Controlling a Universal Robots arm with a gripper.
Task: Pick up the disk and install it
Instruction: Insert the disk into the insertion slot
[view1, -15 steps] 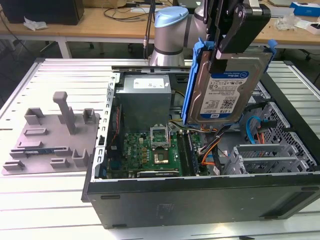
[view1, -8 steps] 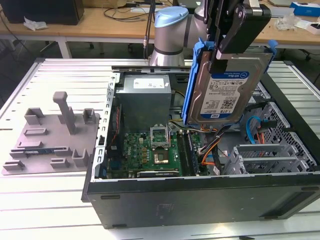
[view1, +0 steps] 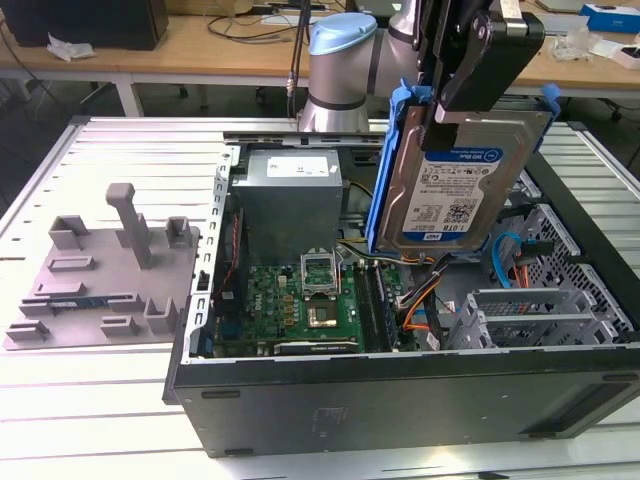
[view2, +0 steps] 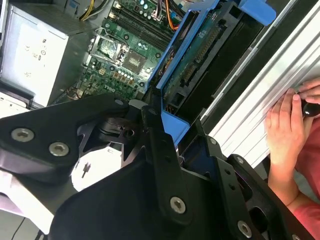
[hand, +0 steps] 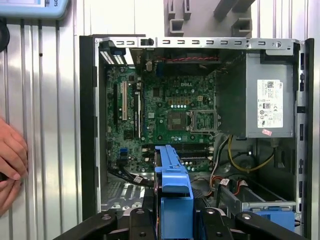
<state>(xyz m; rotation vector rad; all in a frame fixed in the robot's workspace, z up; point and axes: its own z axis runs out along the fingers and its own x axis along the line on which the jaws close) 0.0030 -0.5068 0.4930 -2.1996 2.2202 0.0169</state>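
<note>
The disk (view1: 455, 190), a silver drive with a white-and-blue label in a blue carrier bracket, hangs upright and slightly tilted above the right half of the open computer case (view1: 400, 385). My gripper (view1: 437, 112) is shut on its upper edge, black fingers clamping the blue bracket. In the second wrist view the disk (view2: 200, 55) shows its green circuit-board side, with the gripper (view2: 167, 132) closed on the bracket. In the first wrist view the disk's blue carrier (hand: 172, 182) stands edge-on above the motherboard (hand: 170, 110), between the fingers (hand: 140, 220).
Inside the case are a grey power-supply box (view1: 290, 195), the motherboard (view1: 300, 300), orange and blue cables and a metal drive cage (view1: 540, 310). A grey fixture plate (view1: 100, 270) lies at the exterior view's left. A person's hand (view2: 285, 125) rests on the ribbed table beside the case.
</note>
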